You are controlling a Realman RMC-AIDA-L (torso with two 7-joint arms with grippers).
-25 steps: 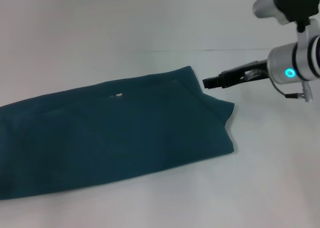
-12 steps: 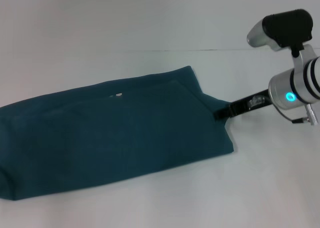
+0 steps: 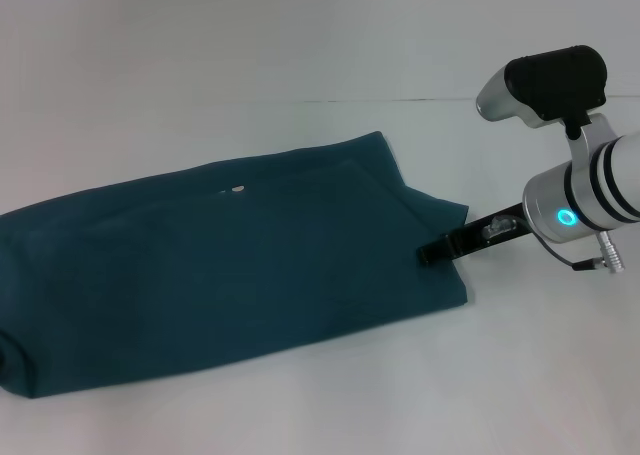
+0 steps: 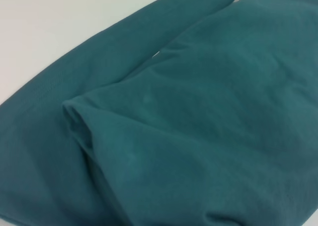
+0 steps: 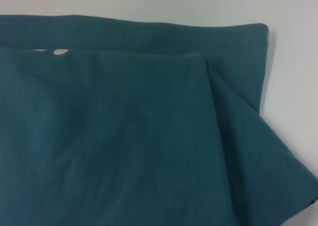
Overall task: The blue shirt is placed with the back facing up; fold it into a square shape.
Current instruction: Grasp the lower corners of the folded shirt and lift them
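Across the lower and middle left of the head view lies the blue shirt (image 3: 230,265), already doubled lengthwise into a long band that runs from the lower left edge of the frame up toward the centre right, flat on the white table (image 3: 330,405). It looks like soft, light cotton: limp, easily creased, and likely to sag and slide over itself when lifted, so it wants holding by an edge or corner where several layers meet, not by the middle. Its near left end bunches into a rolled lip, seen close in the left wrist view (image 4: 79,119); the left gripper itself shows in no picture. Farther right, the right gripper (image 3: 432,252) reaches in from the right edge and its dark tip touches the shirt's right end, just below the loose flap (image 5: 278,176) that sticks out there; whether its fingers are apart or pinching cloth I cannot tell. That layered right end seems the sensible hold for folding the band over leftward.
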